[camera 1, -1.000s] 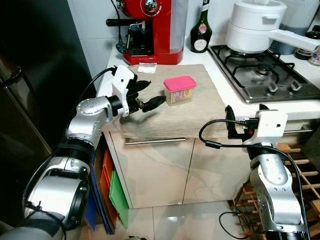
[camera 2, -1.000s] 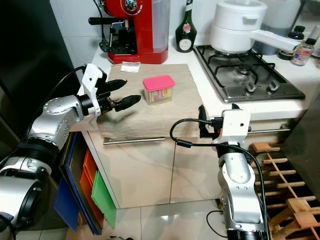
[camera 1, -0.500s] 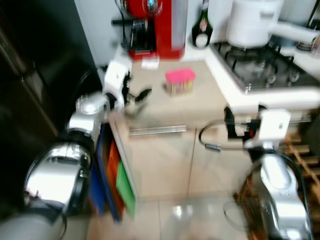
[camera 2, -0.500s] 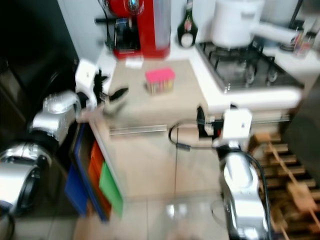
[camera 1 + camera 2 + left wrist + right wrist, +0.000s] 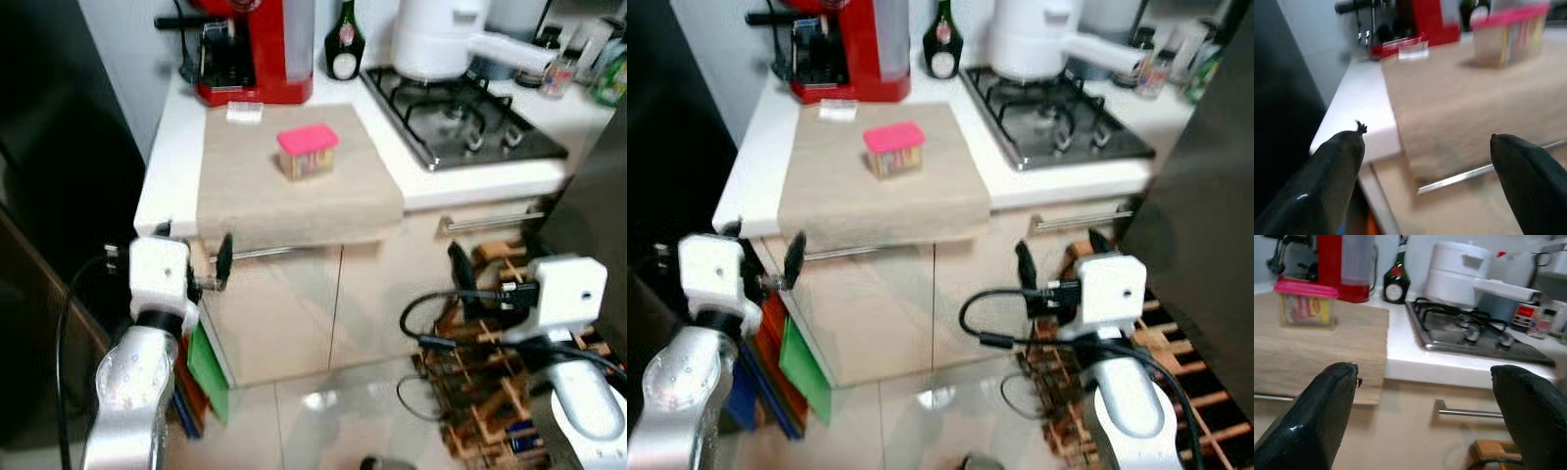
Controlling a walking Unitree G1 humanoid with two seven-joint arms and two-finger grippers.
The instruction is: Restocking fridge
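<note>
A clear container with a pink lid (image 5: 307, 150) stands on a beige mat (image 5: 255, 196) on the counter. My left gripper (image 5: 193, 247) is held in front of the counter's left corner, about level with its top and well short of the container. Its fingers (image 5: 1334, 161) are spread wide with nothing between them. My right gripper (image 5: 1060, 250) hovers in front of the cabinet doors under the hob, open and holding nothing. In the right wrist view the container (image 5: 1305, 303) is far off on the mat. A dark fridge front (image 5: 49, 196) rises at the left.
A red coffee machine (image 5: 245, 49), a green bottle (image 5: 343, 44) and a white pot (image 5: 436, 39) on the gas hob (image 5: 460, 117) line the back. A wooden rack (image 5: 470, 392) stands at floor level on the right. Coloured boards (image 5: 201, 367) are wedged beside the cabinet. A dark panel (image 5: 1205, 196) closes the right.
The camera has pulled back and swung, so the counter sits farther off. My left gripper has drawn back from beside the container to in front of the counter's edge. The container has stayed on the mat.
</note>
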